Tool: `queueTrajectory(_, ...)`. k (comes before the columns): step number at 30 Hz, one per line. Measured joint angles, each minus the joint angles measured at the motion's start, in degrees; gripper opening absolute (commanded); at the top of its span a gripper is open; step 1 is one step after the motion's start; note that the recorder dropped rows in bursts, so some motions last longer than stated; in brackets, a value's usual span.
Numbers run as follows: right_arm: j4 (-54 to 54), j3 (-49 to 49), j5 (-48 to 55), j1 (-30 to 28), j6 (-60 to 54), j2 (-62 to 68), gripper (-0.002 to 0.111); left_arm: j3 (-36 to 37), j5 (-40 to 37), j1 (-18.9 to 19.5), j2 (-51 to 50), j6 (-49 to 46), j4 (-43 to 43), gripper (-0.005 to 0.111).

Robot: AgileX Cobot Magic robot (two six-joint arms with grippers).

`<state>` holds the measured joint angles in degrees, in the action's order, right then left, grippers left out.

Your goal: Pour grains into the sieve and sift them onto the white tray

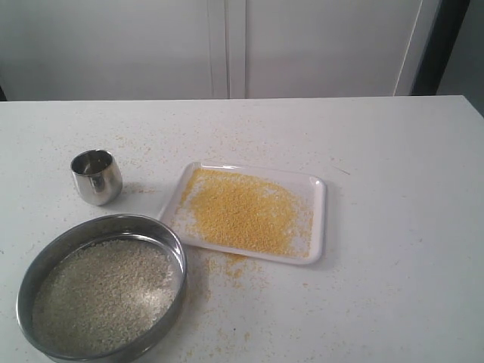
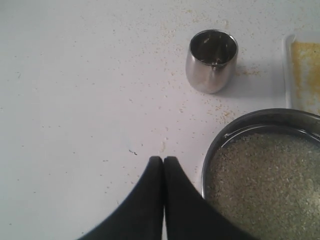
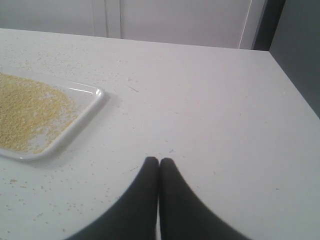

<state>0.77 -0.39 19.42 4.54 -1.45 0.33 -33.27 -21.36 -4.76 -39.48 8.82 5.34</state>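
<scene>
Spill risk: sieve [image 1: 113, 225] just beside white tray [image 1: 319, 219].
Your left gripper [image 2: 163, 165], right gripper [image 3: 159, 165] closed, empty; clip its rim, grains [image 1: 98, 295] scatter.

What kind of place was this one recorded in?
Probably a bare test bench rather than a working kitchen: a plain white table set against blank white panels, with a steel cup, a sieve and a white tray of yellow grains on it.
</scene>
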Motion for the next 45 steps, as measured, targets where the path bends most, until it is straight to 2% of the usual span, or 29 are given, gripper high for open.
queueTrajectory(6,0.0,0.0,0.0,0.0,0.0,0.0,0.0,4.41,1.49,0.0,7.6,-1.15,-0.14,0.0)
queueTrajectory(16,0.0,0.0,0.0,0.0,0.0,0.0,0.0,8.15,0.9,0.0,16.86,-8.82,-3.53,0.0)
queueTrajectory(45,0.0,0.0,0.0,0.0,0.0,0.0,0.0,25.36,0.56,0.0,38.95,-9.12,-7.93,0.0)
